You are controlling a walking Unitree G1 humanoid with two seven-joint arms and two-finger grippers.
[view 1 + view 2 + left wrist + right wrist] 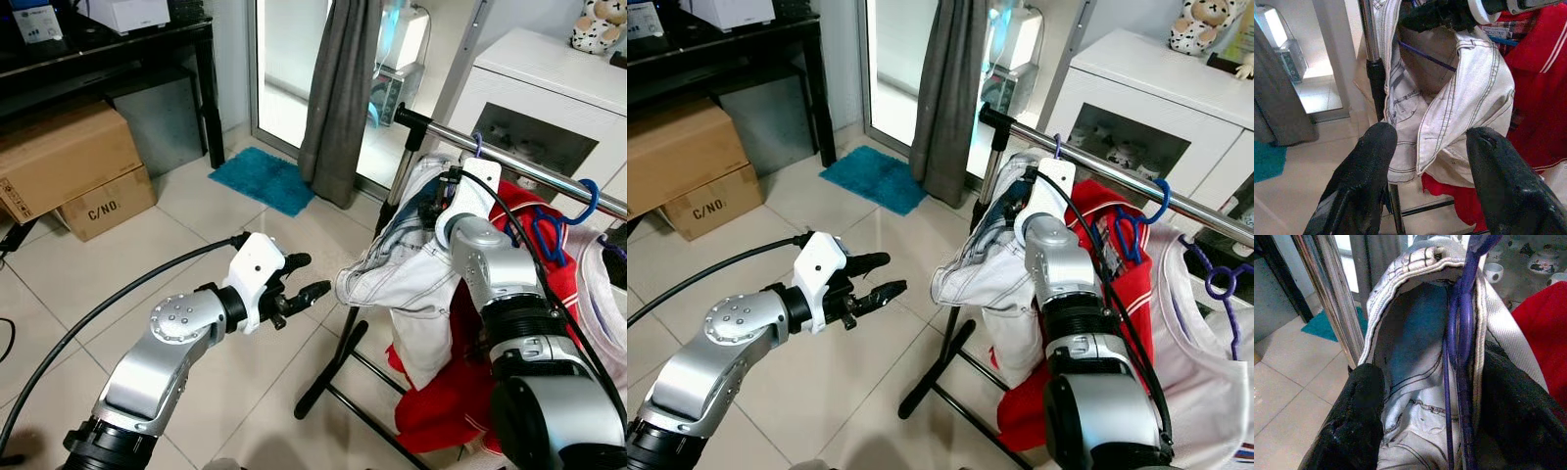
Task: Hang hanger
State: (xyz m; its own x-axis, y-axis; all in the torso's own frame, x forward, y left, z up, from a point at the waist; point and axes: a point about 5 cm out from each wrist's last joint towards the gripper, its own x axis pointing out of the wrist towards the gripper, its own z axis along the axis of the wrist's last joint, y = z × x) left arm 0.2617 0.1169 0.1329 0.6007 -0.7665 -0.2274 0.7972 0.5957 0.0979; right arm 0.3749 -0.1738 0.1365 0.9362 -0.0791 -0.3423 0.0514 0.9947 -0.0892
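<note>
Purple hanger (1462, 357) with white garment (411, 284) between right end effector (1440, 396) fingers.

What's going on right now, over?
Right claw up at rail, fingers around white garment and purple hanger. Left claw open, hovering nearby. Nothing blocking.

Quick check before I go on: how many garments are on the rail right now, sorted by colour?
White: 2, the stitched denim garment and the white shirt
Red: 1, the red garment
Total: 3 garments in view
</note>
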